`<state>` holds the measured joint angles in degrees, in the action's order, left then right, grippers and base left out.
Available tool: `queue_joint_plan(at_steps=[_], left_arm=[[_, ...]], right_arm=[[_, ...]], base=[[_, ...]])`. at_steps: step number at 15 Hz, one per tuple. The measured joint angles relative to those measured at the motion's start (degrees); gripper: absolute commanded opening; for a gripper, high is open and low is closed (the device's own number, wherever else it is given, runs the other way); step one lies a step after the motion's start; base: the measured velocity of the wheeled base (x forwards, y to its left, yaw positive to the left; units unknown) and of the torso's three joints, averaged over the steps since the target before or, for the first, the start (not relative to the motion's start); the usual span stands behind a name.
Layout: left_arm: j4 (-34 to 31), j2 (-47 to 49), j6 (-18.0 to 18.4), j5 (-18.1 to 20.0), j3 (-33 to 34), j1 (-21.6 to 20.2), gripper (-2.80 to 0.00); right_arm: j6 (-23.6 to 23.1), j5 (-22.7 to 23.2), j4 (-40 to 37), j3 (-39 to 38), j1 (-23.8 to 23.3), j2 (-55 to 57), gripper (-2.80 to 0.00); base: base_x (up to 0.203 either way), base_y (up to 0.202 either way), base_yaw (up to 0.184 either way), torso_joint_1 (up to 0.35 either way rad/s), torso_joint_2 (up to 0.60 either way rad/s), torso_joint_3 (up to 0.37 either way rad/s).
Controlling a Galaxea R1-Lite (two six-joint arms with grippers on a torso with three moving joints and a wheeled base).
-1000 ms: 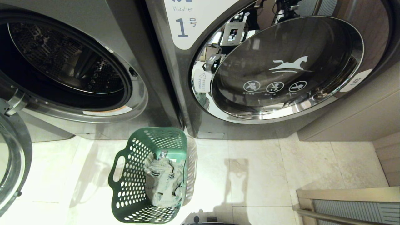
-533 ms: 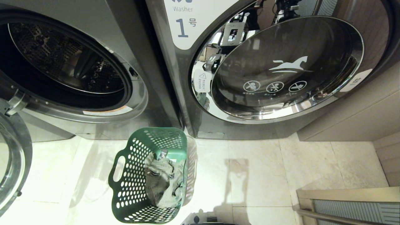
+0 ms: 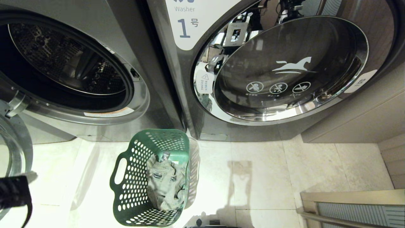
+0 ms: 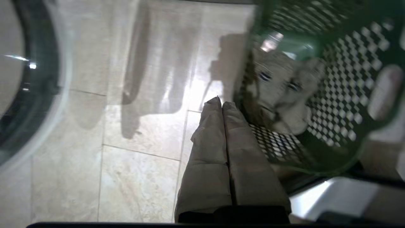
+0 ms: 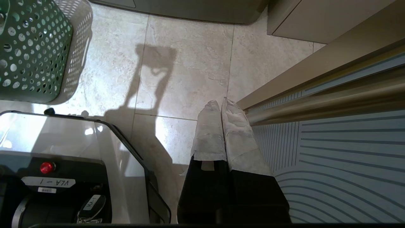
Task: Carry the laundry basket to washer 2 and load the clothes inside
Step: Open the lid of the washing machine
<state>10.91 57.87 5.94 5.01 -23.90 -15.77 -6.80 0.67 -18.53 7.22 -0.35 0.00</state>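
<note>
1. The laundry basket (image 3: 154,177) stands on the pale tiled floor (image 3: 269,177), just in front of the gap between two front-load washers
2. The clothes (image 3: 164,185) lie crumpled inside the basket, against its right-hand wall, with small dark buckles showing on the fabric
3. The washer with the open door (image 3: 63,63) is at the left of the head view; its dark perforated drum is exposed and its door (image 3: 12,158) hangs swung out at the far left edge. No number label on it shows here
4. The washer labelled "1" (image 3: 284,69) sits to the right with its chrome-ringed glass door closed, white horse logo facing out
5. The left gripper (image 4: 222,104) has its two padded fingers pressed together, holding nothing; it hangs by the open washer door, well away from the basket, and the garment shows through the basket's open top in the left wrist view. A dark part of that arm shows at the lower left edge of the head view
6. The right gripper (image 5: 221,106) is likewise closed and empty, pointing down at the floor next to a striped panel (image 5: 332,158), well apart from the basket
7. The robot's base (image 5: 63,164) with a red button sits beneath the right arm
</note>
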Motion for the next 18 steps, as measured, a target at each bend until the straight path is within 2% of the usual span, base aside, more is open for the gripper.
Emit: queue_joint_plan(at_steps=[3,6,7,9,14,16,18], left_arm=[[-2.8,-16.4,0.0,0.3,11.2,10.4,-2.8],[-6.8,-32.2,-0.3,-2.1,20.0,17.4,-2.8],[-8.5,-35.7,0.4,-2.6,21.9,18.1,-2.8],[-9.9,-41.6,2.7,-1.8,23.4,16.6,-2.8],[-10.2,-54.8,4.0,-1.3,23.9,16.0,-2.8],[-10.6,-56.6,2.4,-2.0,23.9,16.1,-2.8],[-10.9,-57.4,-1.1,-3.7,23.9,16.1,-2.8]], right_arm=[[0.0,0.0,0.0,0.0,0.0,0.0,-2.8],[0.0,0.0,0.0,0.0,0.0,0.0,-2.8],[0.0,0.0,0.0,0.0,0.0,0.0,-2.8],[0.0,0.0,0.0,0.0,0.0,0.0,-2.8],[0.0,0.0,0.0,0.0,0.0,0.0,-2.8],[0.0,0.0,0.0,0.0,0.0,0.0,-2.8],[0.1,0.0,0.0,0.0,0.0,0.0,-2.8]], base=[[0.0,0.0,0.0,0.0,0.0,0.0],[0.0,0.0,0.0,0.0,0.0,0.0],[0.0,0.0,0.0,0.0,0.0,0.0],[0.0,0.0,0.0,0.0,0.0,0.0],[0.0,0.0,0.0,0.0,0.0,0.0],[0.0,0.0,0.0,0.0,0.0,0.0],[0.0,0.0,0.0,0.0,0.0,0.0]])
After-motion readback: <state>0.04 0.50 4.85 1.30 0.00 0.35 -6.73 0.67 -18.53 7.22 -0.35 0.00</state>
